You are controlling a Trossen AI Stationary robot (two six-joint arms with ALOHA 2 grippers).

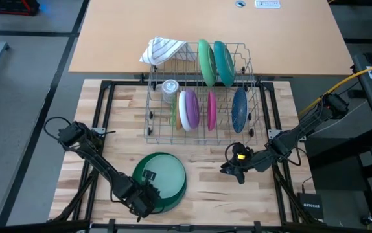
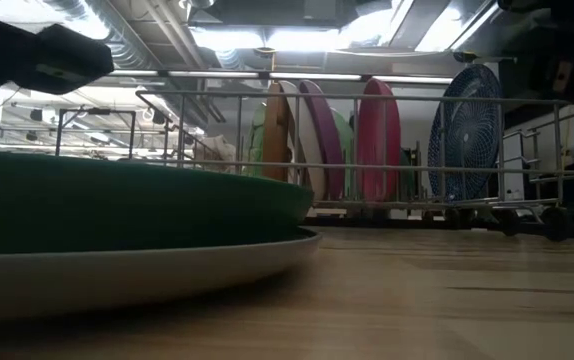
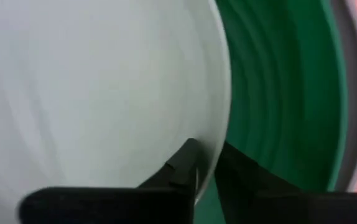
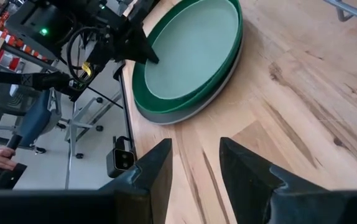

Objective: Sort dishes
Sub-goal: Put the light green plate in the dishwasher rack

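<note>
A dark green bowl (image 1: pixel 173 189) sits on a white plate (image 2: pixel 167 270) at the table's near edge, with a pale green plate (image 1: pixel 162 173) lying inside it. My left gripper (image 1: pixel 147 192) is at the stack's near-left side, shut on the pale plate's rim. My right gripper (image 1: pixel 232 167) hovers open over bare wood to the right of the stack, touching nothing. A wire rack (image 1: pixel 202 97) holds other dishes on edge: green (image 1: pixel 205 61), teal (image 1: pixel 223 61), white and purple (image 1: pixel 187 109), pink (image 1: pixel 211 110), blue (image 1: pixel 239 110). My left gripper pinches the pale green plate by its rim (image 3: pixel 219 140) on the near-left side. One finger (image 3: pixel 188 162) lies on the plate's inner face, and the other (image 3: pixel 234 165) is outside, over the green bowl's wall. The fingers come down steeply from above, on an arm reaching in from the table's left edge.
A striped cloth (image 1: pixel 163 48) hangs over the rack's far-left corner, and a small clear glass (image 1: pixel 169 87) stands inside it. Bare wood lies between the stack and the rack. A tan tabletop (image 1: pixel 205 26) is beyond the rack. A netgear box (image 1: pixel 314 206) sits off the right edge.
</note>
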